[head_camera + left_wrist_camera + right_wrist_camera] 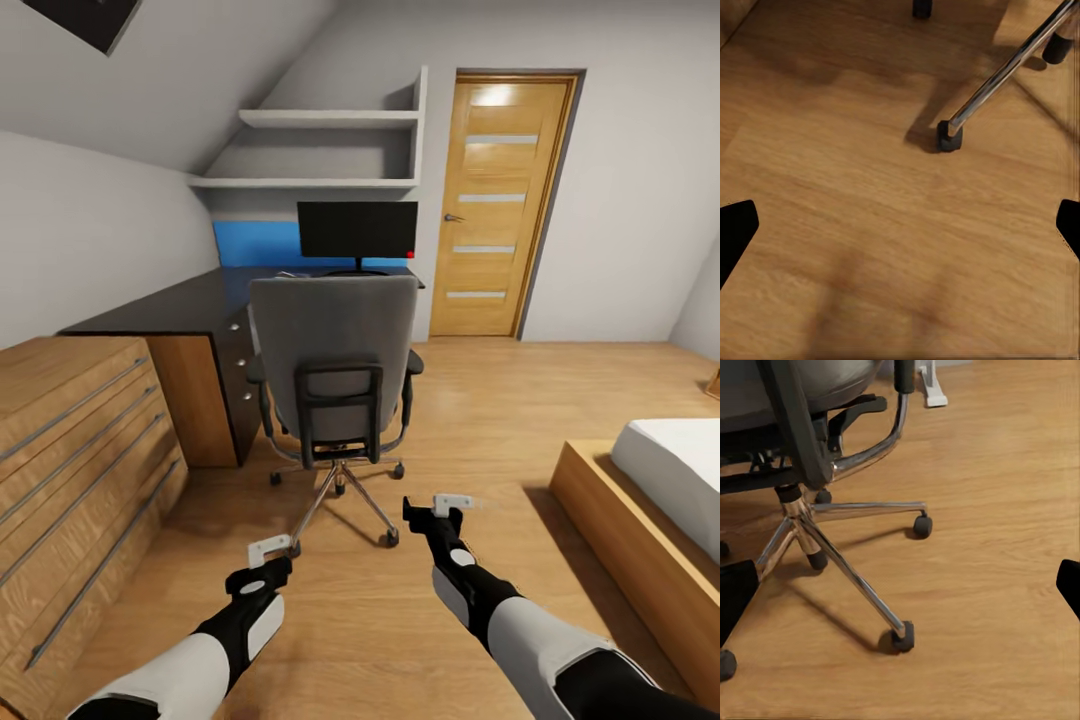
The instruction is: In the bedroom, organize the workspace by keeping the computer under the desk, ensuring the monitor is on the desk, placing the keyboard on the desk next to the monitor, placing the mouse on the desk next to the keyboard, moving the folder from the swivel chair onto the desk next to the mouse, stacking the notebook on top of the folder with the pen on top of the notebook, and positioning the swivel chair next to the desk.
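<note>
Swivel chair (pixel 335 360) stands on the wooden floor (pixel 500 420) with its grey back toward the camera, its seat facing the bench (pixel 170 305); it is just to the right of the bench's drawer unit (pixel 238 375). Its silver star base (pixel 345 500) rests on black casters, seen from the right wrist as chrome spokes (pixel 847 570) radiating from the central column. One caster and spoke (pixel 949 136) also appear in the left wrist view, close to the left end effector.

Monitor (pixel 357 230) stands upright on the glossy black bench, beyond the chair back, with a red dot at its lower right corner; a blue wall panel (pixel 255 243) lies behind it. Whether anything lies on the chair seat cannot be told, since the backrest hides it.

Left end effector (pixel 270 549) and right end effector (pixel 452 502) hover over the floor behind the chair, one on each side of the star base, apart from it. In both wrist views the dark fingertips (pixel 736 229) (pixel 735 592) sit at opposite edges of the picture, so both end effectors are spread wide and hold nothing.

A light wooden cabinet (pixel 70 460) adjoins the bench on the robot's left; a bed (pixel 660 490) lies to the right, a door (pixel 500 200) beyond.
</note>
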`<state>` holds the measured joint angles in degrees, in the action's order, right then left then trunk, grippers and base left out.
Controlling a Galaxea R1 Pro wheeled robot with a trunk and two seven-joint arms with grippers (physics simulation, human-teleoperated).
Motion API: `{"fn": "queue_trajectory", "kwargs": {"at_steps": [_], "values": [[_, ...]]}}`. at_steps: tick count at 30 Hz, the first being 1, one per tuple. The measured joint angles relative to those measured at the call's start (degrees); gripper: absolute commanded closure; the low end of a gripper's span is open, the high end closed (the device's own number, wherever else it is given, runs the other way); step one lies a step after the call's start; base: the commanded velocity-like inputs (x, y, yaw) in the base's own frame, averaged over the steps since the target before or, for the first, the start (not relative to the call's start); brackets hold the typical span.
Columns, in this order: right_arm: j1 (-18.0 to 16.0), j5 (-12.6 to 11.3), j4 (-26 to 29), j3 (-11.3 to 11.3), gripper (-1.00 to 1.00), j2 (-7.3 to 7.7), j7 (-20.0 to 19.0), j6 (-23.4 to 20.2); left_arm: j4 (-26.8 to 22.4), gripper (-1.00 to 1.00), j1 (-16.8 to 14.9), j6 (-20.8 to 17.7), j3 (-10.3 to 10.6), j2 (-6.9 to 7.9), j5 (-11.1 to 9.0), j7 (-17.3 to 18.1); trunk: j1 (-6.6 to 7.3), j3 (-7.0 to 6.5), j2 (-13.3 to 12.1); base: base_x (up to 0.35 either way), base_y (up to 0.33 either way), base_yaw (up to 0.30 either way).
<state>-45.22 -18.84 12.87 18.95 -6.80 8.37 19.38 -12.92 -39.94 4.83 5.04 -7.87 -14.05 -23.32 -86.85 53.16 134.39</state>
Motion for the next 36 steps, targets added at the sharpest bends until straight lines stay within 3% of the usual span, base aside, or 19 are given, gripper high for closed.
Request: {"fn": "queue_trajectory", "kwargs": {"at_steps": [4, 9, 20, 22, 36], "values": [[0.0, 3.31, -0.17, -0.03, -1.0, -1.52, 0.21, -0.03, -0.24, -1.0, 0.0, 0.43, 0.45, -2.06, 0.39, -0.16, 0.0, -0.01, 0.0, -0.001, -0.004, 0.173], [0.0, 5.48, -0.28, -0.04, -1.0, -2.23, 0.28, -0.05, -3.48, -1.0, 0.0, 1.51, 3.03, -2.13, 0.68, -0.24, 0.0, -0.01, 0.0, 0.0, -0.001, 0.111], [0.02, 6.2, -0.26, -0.16, -1.0, -2.27, 0.13, 0.0, -7.02, -1.0, 0.01, 1.89, 5.14, -2.13, 0.7, 0.11, 0.0, -0.01, 0.0, 0.0, 0.0, 0.02], [0.03, 6.28, -0.27, -0.18, -1.0, -2.18, 0.07, 0.05, -7.19, -1.0, 0.01, 1.97, 6.8, -2.13, 0.69, 0.06, 0.0, -0.01, 0.0, 0.02, 0.0, 0.002], [0.09, 6.48, -0.54, -0.2, -1.0, -2.06, -0.06, 2.32, -11.04, -1.0, 0.02, 1.7, 13.3, -2.13, 0.72, -0.14, 0.03, -0.01, 0.0, 0.274, -0.065, 0.0]]}}
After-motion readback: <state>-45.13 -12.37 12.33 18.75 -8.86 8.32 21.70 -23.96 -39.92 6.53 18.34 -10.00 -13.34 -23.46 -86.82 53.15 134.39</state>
